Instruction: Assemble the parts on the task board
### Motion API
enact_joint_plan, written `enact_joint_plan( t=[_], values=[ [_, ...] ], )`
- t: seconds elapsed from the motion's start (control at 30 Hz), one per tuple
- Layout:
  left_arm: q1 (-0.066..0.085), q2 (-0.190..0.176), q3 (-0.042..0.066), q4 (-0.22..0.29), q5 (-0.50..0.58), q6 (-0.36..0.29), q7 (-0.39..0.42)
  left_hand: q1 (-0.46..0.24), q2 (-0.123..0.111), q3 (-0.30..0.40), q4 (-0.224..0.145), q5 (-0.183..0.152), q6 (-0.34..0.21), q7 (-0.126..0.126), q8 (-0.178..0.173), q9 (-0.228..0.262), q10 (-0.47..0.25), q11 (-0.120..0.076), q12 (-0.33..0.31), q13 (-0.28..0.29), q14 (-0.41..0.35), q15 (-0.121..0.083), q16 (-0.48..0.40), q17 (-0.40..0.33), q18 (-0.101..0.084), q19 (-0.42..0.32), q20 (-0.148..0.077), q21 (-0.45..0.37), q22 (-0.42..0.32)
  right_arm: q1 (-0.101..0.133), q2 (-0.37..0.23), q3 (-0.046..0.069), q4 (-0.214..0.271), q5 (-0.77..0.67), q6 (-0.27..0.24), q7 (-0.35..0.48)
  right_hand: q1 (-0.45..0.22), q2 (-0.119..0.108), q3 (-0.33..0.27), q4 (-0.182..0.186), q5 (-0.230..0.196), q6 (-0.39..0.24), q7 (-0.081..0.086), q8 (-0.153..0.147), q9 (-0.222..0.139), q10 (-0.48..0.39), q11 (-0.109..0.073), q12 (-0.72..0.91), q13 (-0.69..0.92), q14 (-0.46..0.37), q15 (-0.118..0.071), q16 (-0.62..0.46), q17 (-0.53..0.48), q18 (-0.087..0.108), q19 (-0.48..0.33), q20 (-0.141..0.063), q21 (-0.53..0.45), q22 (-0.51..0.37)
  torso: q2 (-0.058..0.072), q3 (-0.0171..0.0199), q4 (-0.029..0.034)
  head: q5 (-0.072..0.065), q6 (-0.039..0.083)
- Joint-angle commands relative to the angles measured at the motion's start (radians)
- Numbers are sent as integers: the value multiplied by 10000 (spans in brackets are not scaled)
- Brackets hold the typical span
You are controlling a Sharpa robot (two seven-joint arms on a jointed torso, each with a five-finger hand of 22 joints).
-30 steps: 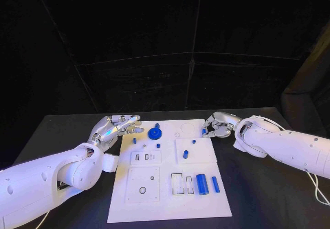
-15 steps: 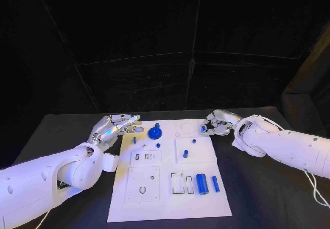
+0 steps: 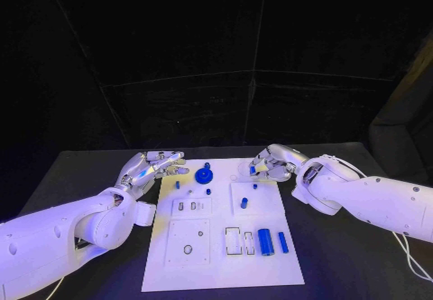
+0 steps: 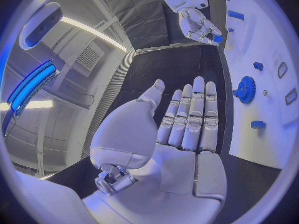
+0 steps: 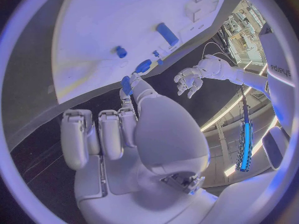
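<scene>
The white task board (image 3: 216, 262) lies in the middle of the black table. On its far part stands a blue gear (image 3: 204, 174) (image 4: 246, 89), with small blue pegs (image 3: 243, 201) near it. My right hand (image 3: 271, 164) (image 5: 124, 129) hovers over the board's far right edge and pinches a small blue part (image 5: 126, 84) (image 4: 218, 38) between thumb and finger. My left hand (image 3: 153, 165) (image 4: 187, 119) is open, fingers straight and apart, just off the board's far left corner, beside the gear.
Two blue cylinders (image 3: 265, 240) (image 3: 282, 241) lie near the board's front right, next to empty rectangular slots (image 3: 233, 240). A square plate with holes (image 3: 188, 240) sits at the front left. Black table surrounds the board on both sides.
My right hand has moved left with the small blue part, from beside the board's far right corner to over its far edge. The left hand has stayed in place.
</scene>
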State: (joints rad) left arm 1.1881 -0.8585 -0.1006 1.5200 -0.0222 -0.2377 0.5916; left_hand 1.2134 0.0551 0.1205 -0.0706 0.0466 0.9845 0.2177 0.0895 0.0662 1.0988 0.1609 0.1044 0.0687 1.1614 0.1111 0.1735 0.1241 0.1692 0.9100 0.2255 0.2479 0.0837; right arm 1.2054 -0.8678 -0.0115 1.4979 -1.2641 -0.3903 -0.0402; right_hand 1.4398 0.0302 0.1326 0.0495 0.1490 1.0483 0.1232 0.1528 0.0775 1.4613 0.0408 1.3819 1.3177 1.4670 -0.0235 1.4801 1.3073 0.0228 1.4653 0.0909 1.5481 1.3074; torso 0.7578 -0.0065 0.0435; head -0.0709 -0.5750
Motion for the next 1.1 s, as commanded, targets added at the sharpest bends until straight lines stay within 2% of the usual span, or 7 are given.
enact_joint_plan(
  t=[0.03,0.27,0.37,0.53,0.77,0.9,1.1],
  values=[
    [16,-13,7,29,51,96,73,19,62,9,-45,28,-44,55,-50,1,-30,12,-35,-7,1,31,-41,8,154,-6,59,-29,-13,36,207,9,373,-79,-156,-1225,-200,-48,27,68,33,89,10,-22,-9,-61,-10,-55,803,664,-55,-56,914,-90,636,-65,-10,2079,-73,-53,31,60,-71],
    [22,-51,7,34,188,66,75,15,67,8,-45,28,-40,56,-50,2,-27,13,-37,-6,2,31,-45,10,154,-5,60,-31,-16,48,965,6,639,-261,248,-1983,-328,-74,54,122,69,151,-14,-24,-10,-99,-28,-152,724,649,-66,-100,847,-87,629,-69,-16,2069,-160,-91,79,301,-191],
    [36,-57,8,42,210,67,79,15,67,8,-45,28,-40,56,-50,2,-27,13,-37,-6,2,31,-45,10,154,-5,60,-31,-16,39,1402,2,646,-582,408,-2183,-339,-75,57,127,76,159,-17,-23,-9,-101,-30,-159,718,647,-67,-106,838,-86,627,-70,-17,2066,-191,-122,121,347,-263],
    [63,-60,8,49,221,59,83,14,72,8,-46,28,-36,55,-49,3,-24,12,-38,-5,5,31,-47,11,154,-3,60,-32,-17,-19,1928,-4,553,-1120,549,-2379,-386,-112,58,140,81,184,-28,-24,-9,-100,-39,-172,711,642,-75,-121,818,-83,617,-75,-24,2053,-211,-153,132,454,-327],
    [101,-62,8,43,226,37,90,14,72,8,-46,28,-36,55,-49,3,-24,12,-38,-5,5,31,-47,11,154,-3,60,-32,-17,-236,2522,-18,285,-1836,761,-2634,-426,-144,64,148,85,227,-44,-18,-6,-94,-52,-178,711,640,-85,-129,810,-82,616,-82,-26,2051,-196,-139,108,616,-422],
    [115,-51,9,30,226,34,98,14,72,8,-46,28,-36,55,-49,3,-24,12,-38,-5,5,31,-47,11,154,-3,60,-32,-17,-410,2756,-29,104,-2120,852,-2673,-428,-145,65,149,86,229,-45,-17,-6,-95,-53,-181,708,641,-85,-128,811,-83,617,-82,-25,2052,-188,-139,139,619,-449],
    [121,-15,9,-3,227,42,100,16,79,10,-50,28,-29,52,-47,4,-18,10,-39,-4,10,29,-49,13,155,0,60,-34,-20,-633,3056,-35,-93,-2517,903,-2709,-430,-148,67,149,88,232,-47,-18,-6,-91,-55,-175,714,643,-86,-124,819,-81,611,-83,-28,2045,-180,-112,118,733,-479]
  ],
)
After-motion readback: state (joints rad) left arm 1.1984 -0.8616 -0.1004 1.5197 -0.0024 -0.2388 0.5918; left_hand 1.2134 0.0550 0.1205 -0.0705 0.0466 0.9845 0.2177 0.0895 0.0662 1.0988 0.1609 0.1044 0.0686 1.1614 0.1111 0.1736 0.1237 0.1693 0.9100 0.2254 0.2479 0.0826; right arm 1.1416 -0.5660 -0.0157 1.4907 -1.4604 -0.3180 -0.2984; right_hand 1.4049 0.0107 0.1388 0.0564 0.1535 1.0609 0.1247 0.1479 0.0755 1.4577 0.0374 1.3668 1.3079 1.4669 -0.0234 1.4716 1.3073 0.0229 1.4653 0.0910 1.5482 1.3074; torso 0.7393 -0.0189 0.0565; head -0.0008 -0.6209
